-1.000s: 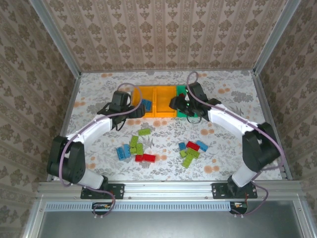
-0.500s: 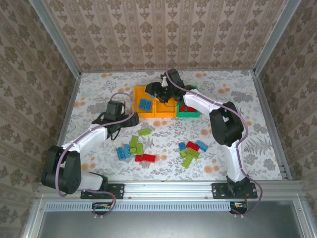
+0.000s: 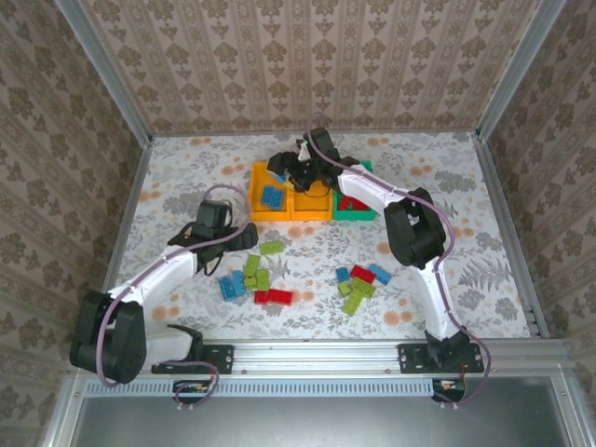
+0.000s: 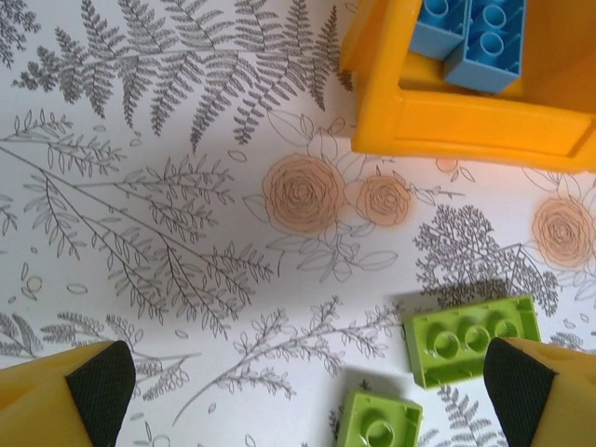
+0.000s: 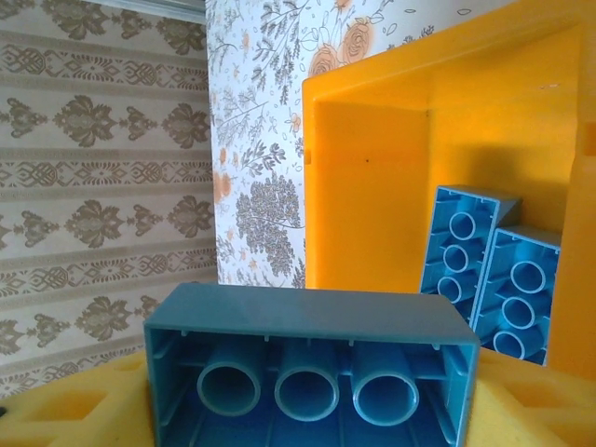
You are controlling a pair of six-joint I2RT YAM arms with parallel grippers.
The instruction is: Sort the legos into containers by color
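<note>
Floral worktop [image 3: 186,168], loose legos [image 3: 261,277] mid-surface. My right fingers [image 5: 56,410] clamp one blue lego [image 5: 312,372] over far-edge orange-yellow bin [image 5: 372,177] containing two blue legos [image 5: 494,279]. My left fingers [image 4: 98,386] parted, empty, above lime lego [image 4: 470,337].

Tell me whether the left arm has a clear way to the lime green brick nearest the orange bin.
Probably yes. The left claw hangs open just above the lime green brick, which lies flat on the table with nothing covering it.

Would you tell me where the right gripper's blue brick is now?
Right wrist view: the right gripper holds the blue brick over the leftmost orange-yellow bin containing two blue bricks.
</note>
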